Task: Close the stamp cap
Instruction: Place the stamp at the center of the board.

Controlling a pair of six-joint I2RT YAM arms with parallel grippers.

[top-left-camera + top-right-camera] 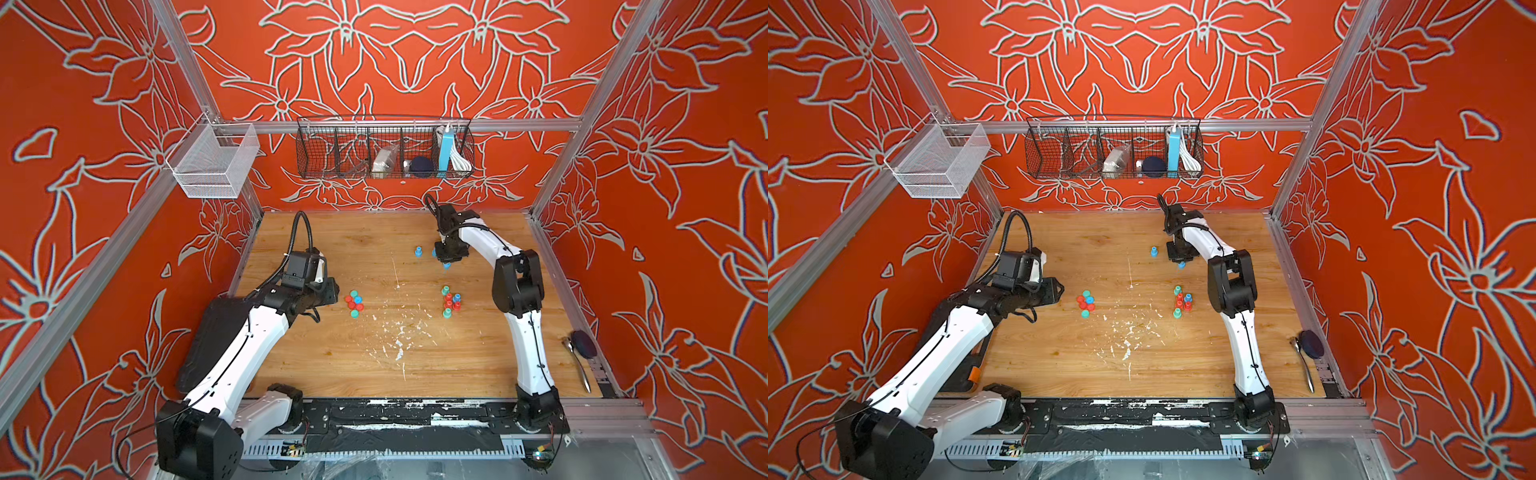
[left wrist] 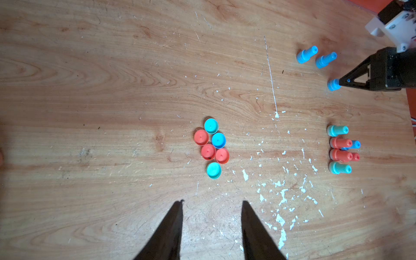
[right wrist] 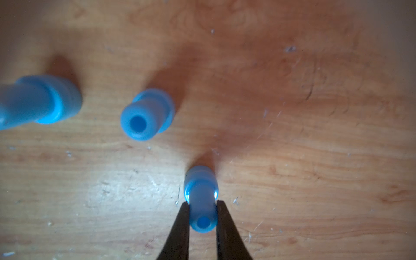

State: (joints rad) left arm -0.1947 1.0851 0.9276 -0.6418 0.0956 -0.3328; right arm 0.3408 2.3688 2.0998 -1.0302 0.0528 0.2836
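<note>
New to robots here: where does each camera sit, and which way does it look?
Both top views: high overhead, looking down at the table; left arm and right arm show.
Left wrist: on left arm, facing loose caps; open left gripper shows.
Right wrist: on right arm, facing down; right gripper clamps a blue stamp.
All share that stamp.

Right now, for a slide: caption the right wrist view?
Right gripper shut on an upright blue stamp, two more blue stamps nearby on the wooden table.
</note>
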